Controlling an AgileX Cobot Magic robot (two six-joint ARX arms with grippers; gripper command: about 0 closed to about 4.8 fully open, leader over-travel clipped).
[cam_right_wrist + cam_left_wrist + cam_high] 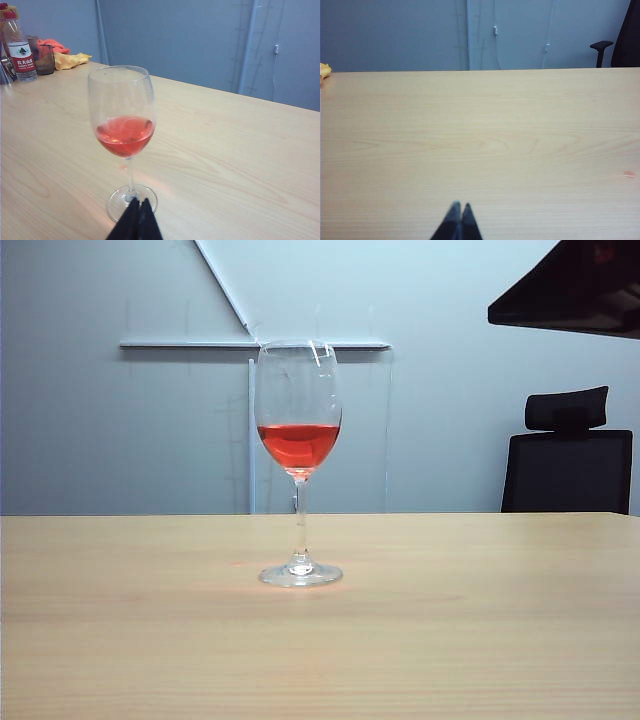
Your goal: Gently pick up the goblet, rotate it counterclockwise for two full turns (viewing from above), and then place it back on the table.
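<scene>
The goblet (pixel 299 440) stands upright on the light-wood table (pixel 480 620), a little left of the middle, with red liquid low in its bowl. The right wrist view looks down on the same goblet (pixel 123 130). My right gripper (pixel 140 201) is shut with nothing in it. Its tips overlap the near rim of the round foot, short of the stem. My left gripper (pixel 460 205) is shut and empty over bare table (pixel 480 140), and the goblet is out of that view. Only my right gripper shows in the exterior view.
A water bottle (pixel 19 47), a dark cup (pixel 45 59) and orange and yellow cloths (pixel 70 60) sit at a far corner of the table. A black office chair (pixel 568 460) stands behind the table. My right gripper (pixel 570 290) overhangs the upper right.
</scene>
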